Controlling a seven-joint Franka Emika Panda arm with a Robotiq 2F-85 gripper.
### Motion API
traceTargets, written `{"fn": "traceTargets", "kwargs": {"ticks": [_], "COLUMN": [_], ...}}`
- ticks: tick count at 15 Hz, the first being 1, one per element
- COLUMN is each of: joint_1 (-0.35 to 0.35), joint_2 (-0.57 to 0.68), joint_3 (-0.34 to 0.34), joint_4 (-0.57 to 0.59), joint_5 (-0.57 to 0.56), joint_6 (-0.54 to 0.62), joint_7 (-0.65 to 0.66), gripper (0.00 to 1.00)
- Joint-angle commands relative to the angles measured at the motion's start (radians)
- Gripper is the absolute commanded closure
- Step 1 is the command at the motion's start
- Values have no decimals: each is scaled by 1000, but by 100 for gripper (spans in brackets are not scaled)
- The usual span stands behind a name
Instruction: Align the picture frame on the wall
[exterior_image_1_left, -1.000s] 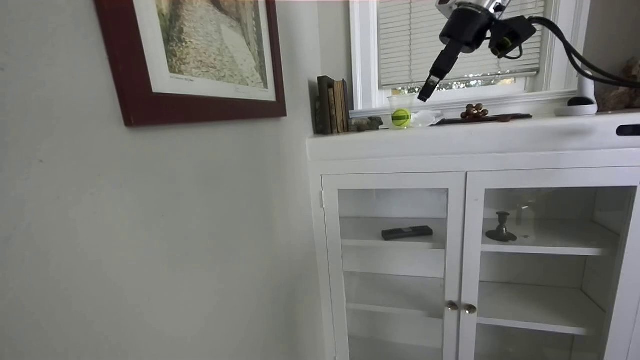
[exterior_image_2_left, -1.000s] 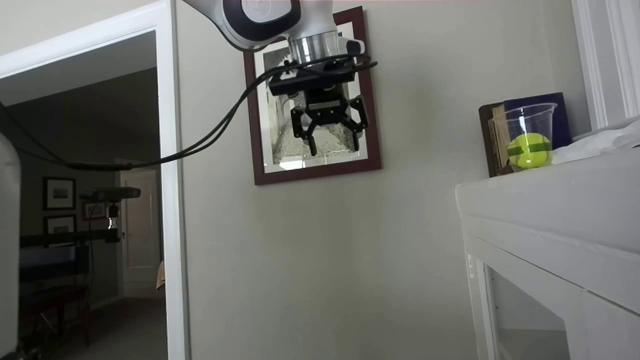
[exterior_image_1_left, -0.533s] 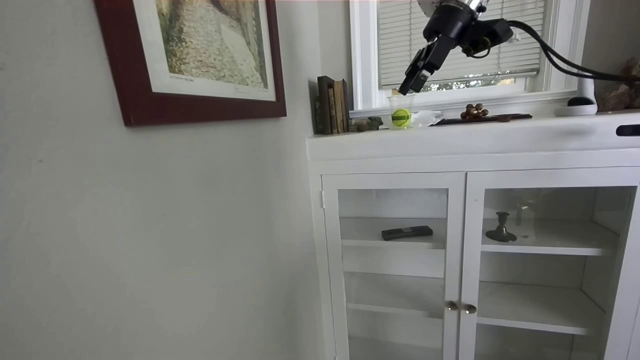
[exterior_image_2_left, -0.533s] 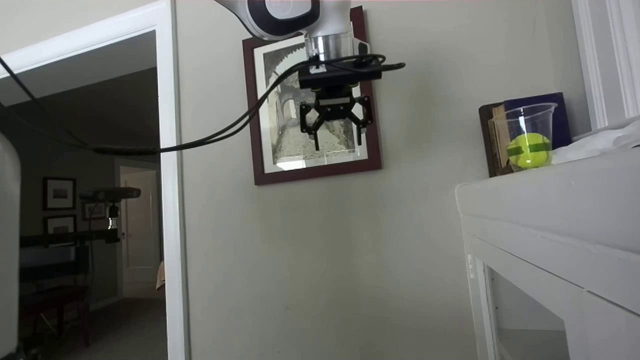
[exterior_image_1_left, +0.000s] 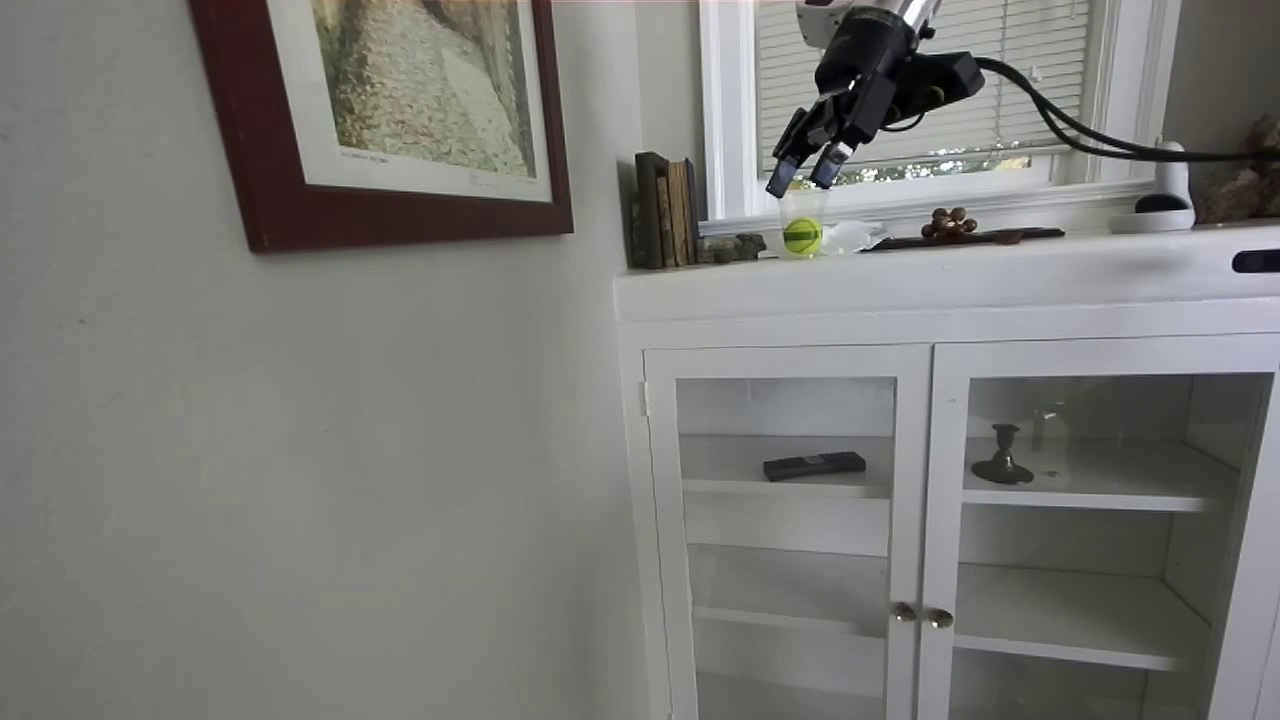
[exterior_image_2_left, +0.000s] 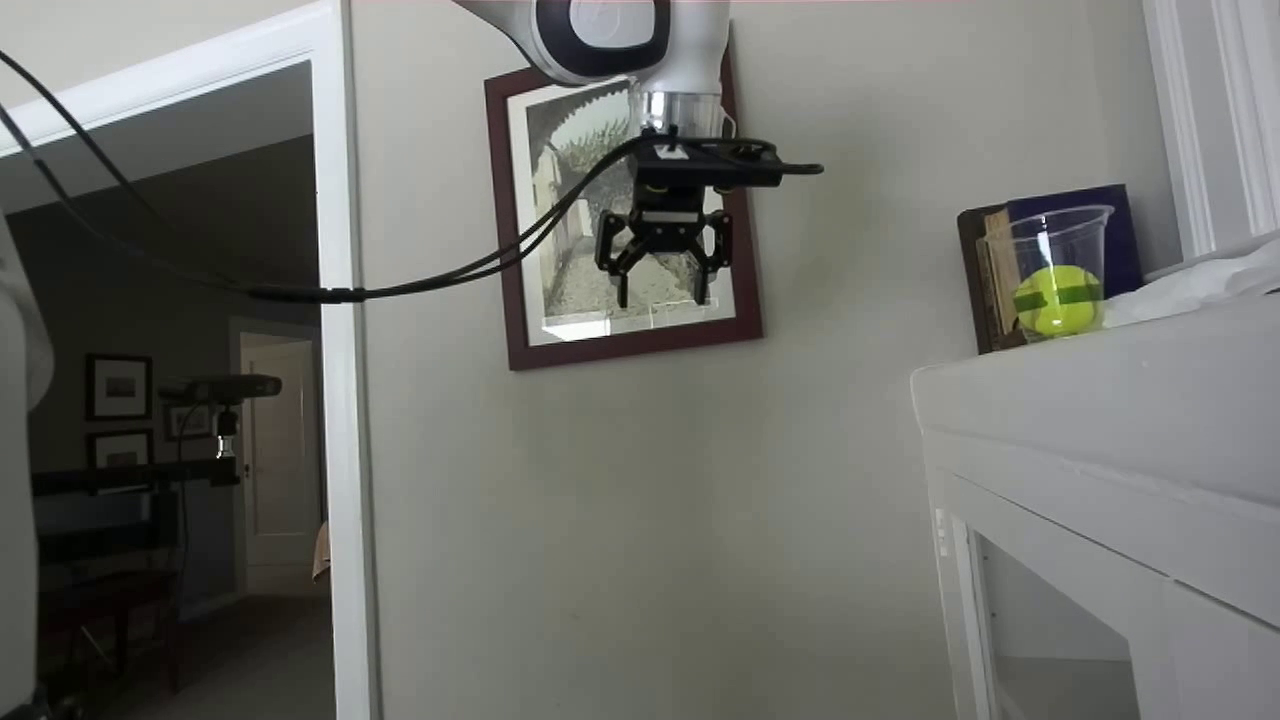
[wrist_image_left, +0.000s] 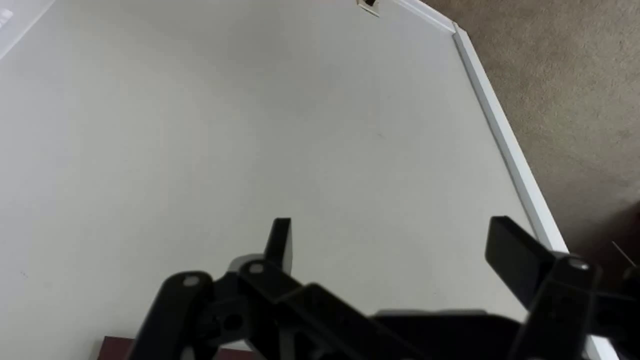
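Rectangular dark red-brown wooden picture frame (exterior_image_2_left: 575, 270), white-matted. Hangs on plain off-white painted wall (exterior_image_2_left: 640, 520), bottom edge aslant in both exterior views; one corner at the lower margin of wrist view. Black two-fingered gripper (exterior_image_1_left: 801, 187): released, fingers spread; well apart from the frame in an exterior view. Between frame and white door casing (exterior_image_2_left: 345, 420): narrow strip of wall. Between frame and upright brown and dark-blue books (exterior_image_2_left: 1122, 240): wider strip. Below: broad stretch of wall, beside white glass-doored cabinet (exterior_image_1_left: 940, 480).
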Motion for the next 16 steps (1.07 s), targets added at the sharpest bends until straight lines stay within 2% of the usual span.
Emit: {"fn": "traceTargets", "kwargs": {"ticks": [1,4,8,16], "joint_1": [-71,-76,-89,-106], "joint_2": [5,4,64,230], "joint_3": [63,68,103,174], "joint_4": [3,3,77,293], "joint_5": [14,13,41,80], "joint_6": [-8,-8,43,73], "joint_7": [-10,-9,-32,-135], "gripper": [0,0,0,0]}}
